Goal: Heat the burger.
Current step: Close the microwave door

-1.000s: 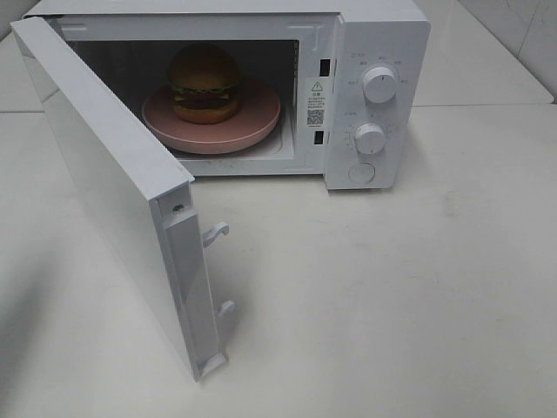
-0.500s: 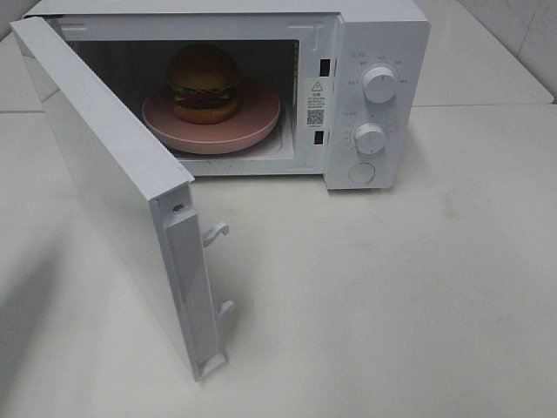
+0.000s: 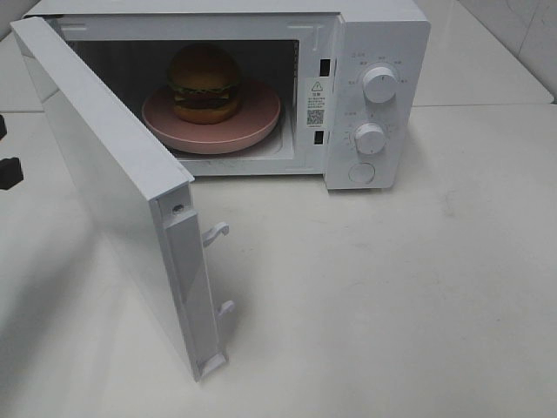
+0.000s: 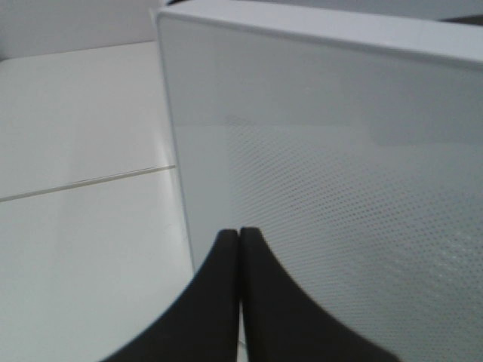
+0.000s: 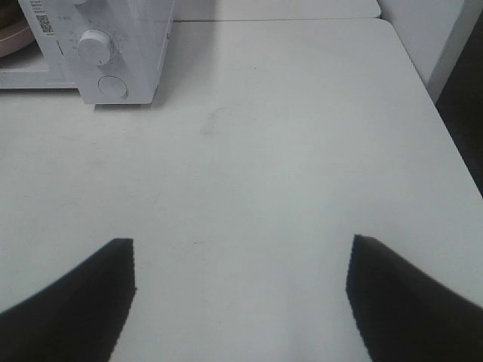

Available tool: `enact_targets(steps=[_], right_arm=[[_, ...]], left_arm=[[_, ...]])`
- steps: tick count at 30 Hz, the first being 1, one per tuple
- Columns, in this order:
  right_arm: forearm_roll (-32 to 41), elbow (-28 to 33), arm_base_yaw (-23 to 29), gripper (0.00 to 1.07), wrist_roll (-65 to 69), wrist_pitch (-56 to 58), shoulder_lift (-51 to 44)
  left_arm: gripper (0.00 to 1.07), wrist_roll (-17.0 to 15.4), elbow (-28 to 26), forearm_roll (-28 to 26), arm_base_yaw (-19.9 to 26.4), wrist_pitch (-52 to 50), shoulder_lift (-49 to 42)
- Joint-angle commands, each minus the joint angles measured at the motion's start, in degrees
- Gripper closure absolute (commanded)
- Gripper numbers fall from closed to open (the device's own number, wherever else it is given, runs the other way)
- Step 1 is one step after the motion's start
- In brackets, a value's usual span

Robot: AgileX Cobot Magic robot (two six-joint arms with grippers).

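Burger [image 3: 204, 83] on round pink plate [image 3: 252, 122] inside white microwave [image 3: 383, 52] at the far side of the table [image 3: 392, 287], door [image 3: 104, 183] swung open toward near left, left gripper [image 4: 240, 241] clenched on nothing, close to the door's outer face, right gripper [image 5: 240, 245] released, jaws wide above the table, right of the microwave

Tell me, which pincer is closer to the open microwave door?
Left. The left pincer, shut, sits just outside the microwave door; the right pincer hangs open over the table, away from the microwave.
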Motion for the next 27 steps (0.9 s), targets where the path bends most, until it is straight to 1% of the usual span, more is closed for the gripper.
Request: enact_targets(steps=[1,2,3,5,6,8,9,11,14,16,17,19,22,24,27], right_arm=[[0.1,0.1,-0.4,0.31,0.1,-0.6,-1.7],[0.1,0.1,-0.4,0.31,0.1,-0.6,-1.7],[0.1,0.1,-0.4,0.31,0.1,-0.6,-1.7],[0.1,0.1,-0.4,0.31,0.1,-0.6,-1.7],[0.1,0.1,-0.4,0.31,0.1,-0.6,-1.7],[0.1,0.1,-0.4,0.31,0.1,-0.6,-1.7],[0.1,0.1,-0.4,0.31,0.1,-0.6,-1.7],[0.1,0.1,-0.4,0.31,0.1,-0.6,-1.7],[0.1,0.1,-0.4,0.31,0.1,-0.6,-1.7],[0.1,0.1,-0.4,0.31,0.1,-0.6,-1.7],[0.1,0.1,-0.4,0.31,0.1,-0.6,-1.7],[0.1,0.1,-0.4,0.31,0.1,-0.6,-1.7],[0.1,0.1,-0.4,0.31,0.1,-0.6,-1.7],[0.1,0.1,-0.4,0.31,0.1,-0.6,-1.7],[0.1,0.1,-0.4,0.31,0.1,-0.6,-1.7]], left_arm=[[1.07,-1.0,-2.9,1.5,-3.8,-1.4,3.1],[1.07,-0.9,-3.7,1.4,-4.9,-1.4,3.7],[1.07,-0.9,-3.7,1.4,-4.9,-1.4,3.7],[1.07,-0.7,-5.8,0.2,-7.6,-1.3,5.5],[1.07,-0.7,-5.8,0.2,-7.6,-1.3,5.5],[1.07,-0.3,-7.4,-1.8,-10.0,-1.1,7.2],[1.07,-0.3,-7.4,-1.8,-10.0,-1.1,7.2],[1.07,-0.3,-9.3,-3.4,-12.5,-1.2,9.5],[1.07,-0.3,-9.9,-3.5,-13.1,-1.2,10.1],[1.07,-0.3,-11.6,-4.0,-14.8,-1.0,11.6],[1.07,-0.3,-11.6,-4.0,-14.8,-1.0,11.6],[1.07,-0.3,-13.9,-6.2,-17.4,-0.9,13.3],[1.07,-0.3,-14.4,-6.9,-17.9,-0.9,13.6],[1.07,-0.3,-16.7,-9.1,-20.2,-0.6,15.4],[1.07,-0.3,-17.4,-9.4,-20.7,-0.6,15.9]])
